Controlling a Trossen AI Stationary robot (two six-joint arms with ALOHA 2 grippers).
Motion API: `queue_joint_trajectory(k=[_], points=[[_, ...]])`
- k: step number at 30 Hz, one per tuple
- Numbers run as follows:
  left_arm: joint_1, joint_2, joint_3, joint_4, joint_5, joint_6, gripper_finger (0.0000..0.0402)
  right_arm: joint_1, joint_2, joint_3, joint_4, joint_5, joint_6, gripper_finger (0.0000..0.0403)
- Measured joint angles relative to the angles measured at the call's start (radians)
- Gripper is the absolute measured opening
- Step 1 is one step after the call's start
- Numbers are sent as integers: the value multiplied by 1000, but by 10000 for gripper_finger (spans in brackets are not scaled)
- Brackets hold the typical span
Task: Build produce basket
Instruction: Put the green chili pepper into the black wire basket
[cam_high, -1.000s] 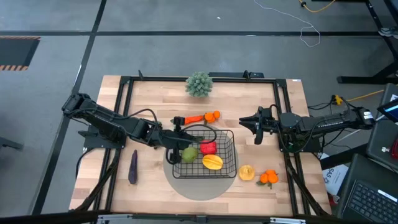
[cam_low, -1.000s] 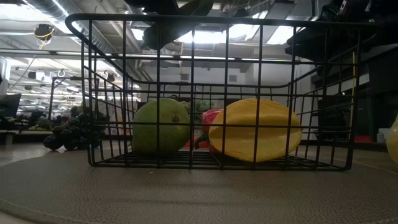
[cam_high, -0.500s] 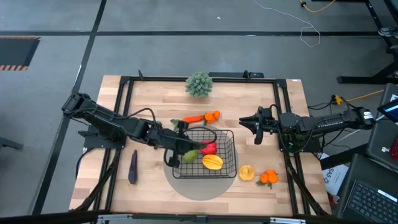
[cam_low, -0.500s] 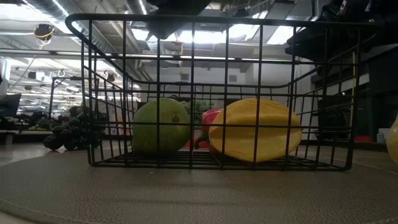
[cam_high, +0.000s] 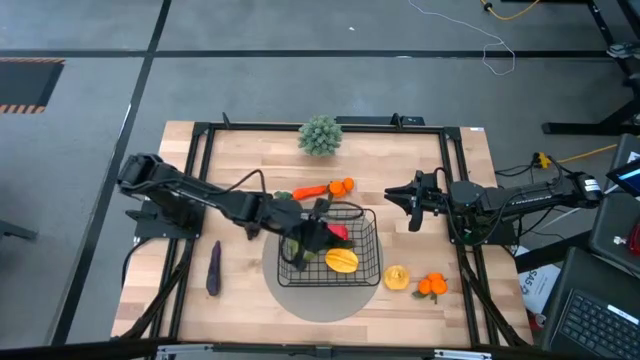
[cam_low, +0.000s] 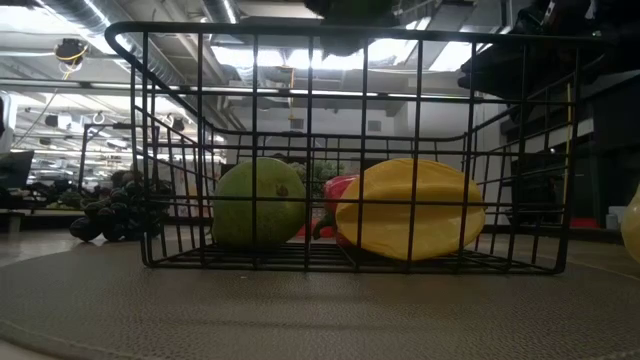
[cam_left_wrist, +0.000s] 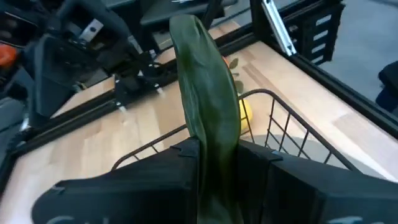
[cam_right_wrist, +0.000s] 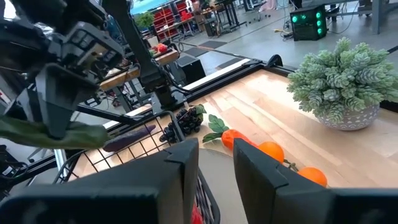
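The black wire basket (cam_high: 362, 262) stands on a grey round mat and holds a green pear (cam_low: 258, 205), a red pepper (cam_low: 338, 190) and a yellow fruit (cam_low: 410, 208). My left gripper (cam_high: 318, 238) hangs over the basket's left part, shut on a green cucumber (cam_left_wrist: 205, 93), which also shows in the right wrist view (cam_right_wrist: 50, 134). My right gripper (cam_high: 412, 205) waits to the right of the basket, open, with nothing between its fingers (cam_right_wrist: 177, 171). On the table lie dark grapes (cam_right_wrist: 180, 124), a carrot (cam_high: 312, 190), two oranges (cam_high: 343, 185), a purple eggplant (cam_high: 213, 268), a lemon (cam_high: 397, 277) and two more oranges (cam_high: 432, 286). My left gripper pinches the cucumber between its two fingers (cam_left_wrist: 180, 168) near one end (cam_left_wrist: 214, 155). The cucumber lies along the fingers and sticks out well past their tips. It is lifted clear, above the basket's rim (cam_left_wrist: 273, 96).
A spiky grey-green plant (cam_high: 320, 134) in a pot stands at the far edge. A black frame (cam_high: 200, 180) runs round the table. Bare wood lies left of the basket and near the front edge.
My left gripper has gone toward the table's right edge with the cucumber, still above the basket, and its wrist has turned. The cucumber stays in the hold, clear of the basket.
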Motion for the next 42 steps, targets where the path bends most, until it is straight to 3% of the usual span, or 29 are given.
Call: queue_joint_trajectory(k=[7, 12, 21, 28, 36, 42], points=[[43, 109, 0, 320, 127, -33, 39, 0, 0, 0, 1, 0, 0, 97], [54, 154, 0, 331, 130, -52, 39, 0, 0, 0, 1, 0, 2, 97], [64, 160, -1, 184, 117, -153, 39, 0, 0, 0, 1, 0, 0, 97], [65, 151, -1, -63, -89, -172, 39, 0, 0, 0, 0, -1, 2, 97], [59, 118, -1, -191, -105, -205, 39, 0, 0, 0, -1, -1, 1, 97], [46, 45, 0, -352, -248, -241, 39, 0, 1, 0, -5, -1, 2, 97]])
